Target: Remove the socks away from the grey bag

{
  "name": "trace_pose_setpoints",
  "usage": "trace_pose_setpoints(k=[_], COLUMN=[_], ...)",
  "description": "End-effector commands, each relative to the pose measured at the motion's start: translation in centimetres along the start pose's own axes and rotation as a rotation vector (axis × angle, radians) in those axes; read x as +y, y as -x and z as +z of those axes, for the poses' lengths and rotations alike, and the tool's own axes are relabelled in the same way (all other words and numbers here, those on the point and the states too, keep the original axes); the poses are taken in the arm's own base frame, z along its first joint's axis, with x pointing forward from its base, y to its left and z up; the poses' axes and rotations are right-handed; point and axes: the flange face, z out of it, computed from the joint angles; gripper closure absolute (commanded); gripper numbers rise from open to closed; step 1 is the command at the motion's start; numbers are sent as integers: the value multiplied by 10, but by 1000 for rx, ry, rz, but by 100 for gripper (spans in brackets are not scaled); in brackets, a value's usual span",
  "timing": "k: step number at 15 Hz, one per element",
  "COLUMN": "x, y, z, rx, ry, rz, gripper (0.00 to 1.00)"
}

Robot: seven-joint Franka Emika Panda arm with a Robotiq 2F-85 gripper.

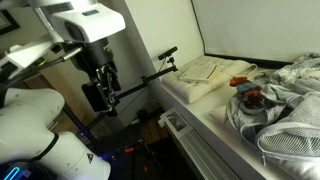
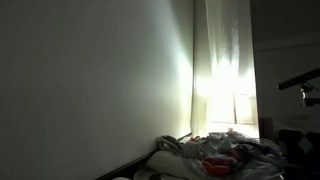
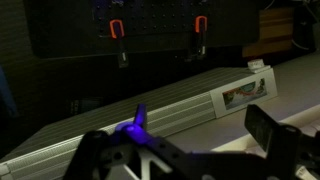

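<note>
The grey bag lies crumpled on the raised white surface at the right, its white mesh panel toward the front. The socks, a small red-orange and dark brown bundle, sit at the bag's left edge, touching its folds. In the dim exterior view the grey bag and a reddish patch of the socks show low in the middle. My gripper hangs far to the left of both, off the surface. In the wrist view the gripper is open with nothing between its fingers; neither socks nor bag appear there.
A thick cream-coloured cushion lies left of the socks. A black rod on a stand reaches between my gripper and the surface. The wrist view looks at a white slatted panel and a dark pegboard with red clamps.
</note>
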Motion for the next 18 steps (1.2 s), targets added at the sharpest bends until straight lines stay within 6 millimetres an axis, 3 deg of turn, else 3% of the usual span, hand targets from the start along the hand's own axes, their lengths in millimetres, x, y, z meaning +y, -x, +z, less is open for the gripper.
trace_pose_setpoints(k=[1,3,7,13,18], x=[0,0,-11,-51,-60], y=[0,-7,-40,-110,-170], z=[0,0,2,-1,-18], rx=[0,-8,4,41,148], ry=[0,10,56,152,184], rz=[0,-6,-19,-215,-304], gripper=[0,0,0,0,0])
